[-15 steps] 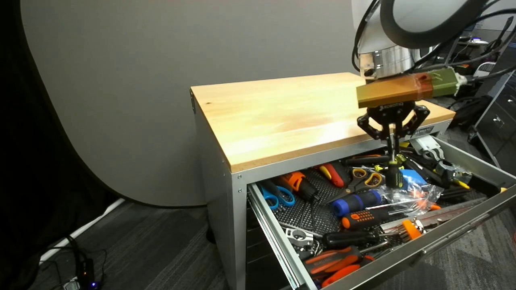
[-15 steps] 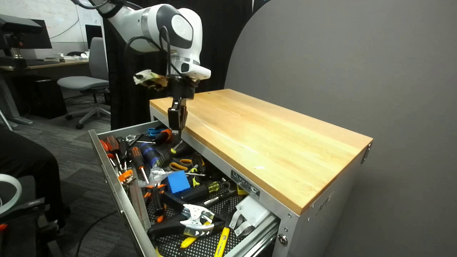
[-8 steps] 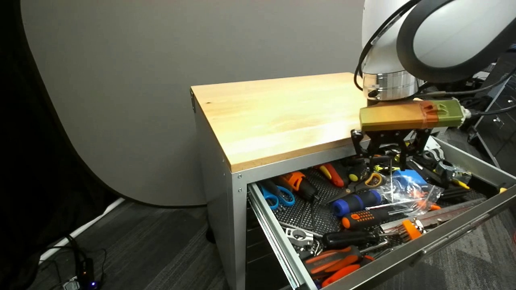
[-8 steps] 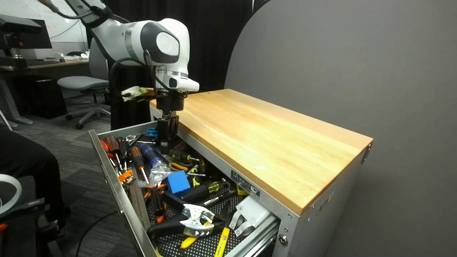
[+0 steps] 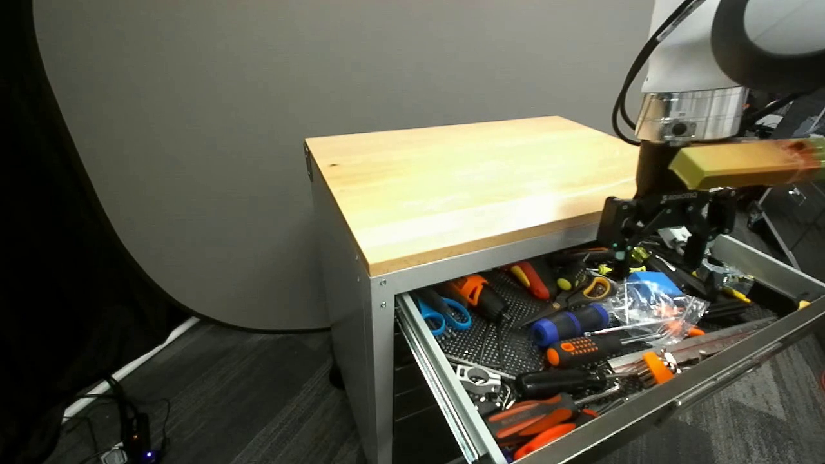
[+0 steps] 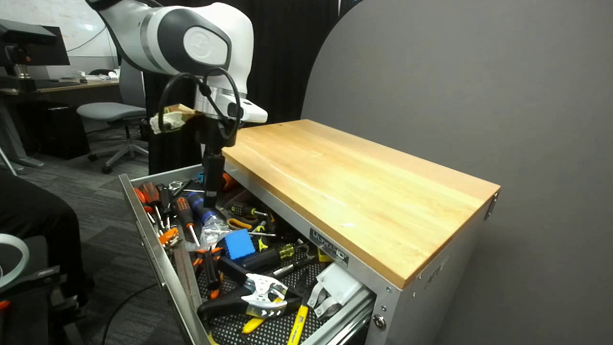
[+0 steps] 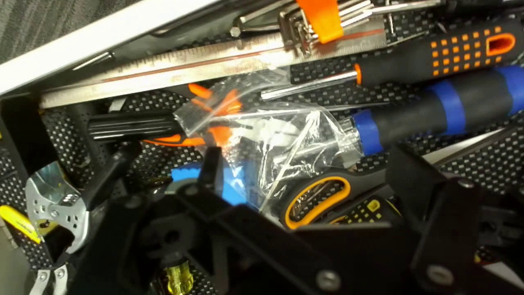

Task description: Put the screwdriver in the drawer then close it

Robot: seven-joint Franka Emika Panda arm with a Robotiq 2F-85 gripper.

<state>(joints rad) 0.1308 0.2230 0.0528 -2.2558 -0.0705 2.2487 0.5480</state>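
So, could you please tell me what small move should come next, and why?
I would probably raise the tool clear of the drawer, ahead of pushing it shut: the screwdriver already lies inside, and the tool hangs open over the drawer, which stands pulled out, so only closing seems left.

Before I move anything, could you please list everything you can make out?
Cabinet: one, grey, centre
Tabletop: one, tan, atop cabinet
Drawer: one, grey, open below tabletop
Stubby screwdriver: one, black-yellow, drawer
Scissors: two, one blue, one black-yellow, drawer
Block: one, blue, drawer
Bag: one, clear, by block
Ruler: one, silver, near drawer front
Spring clamp: one, black-silver, drawer
Other tools: uncounted, mixed colours, drawer
Desk: one, brown, background
Chair: one, grey, background
Backdrop: one, grey, behind cabinet
Arm: one, white-grey, above drawer
Jaws: one pair, black, open over drawer
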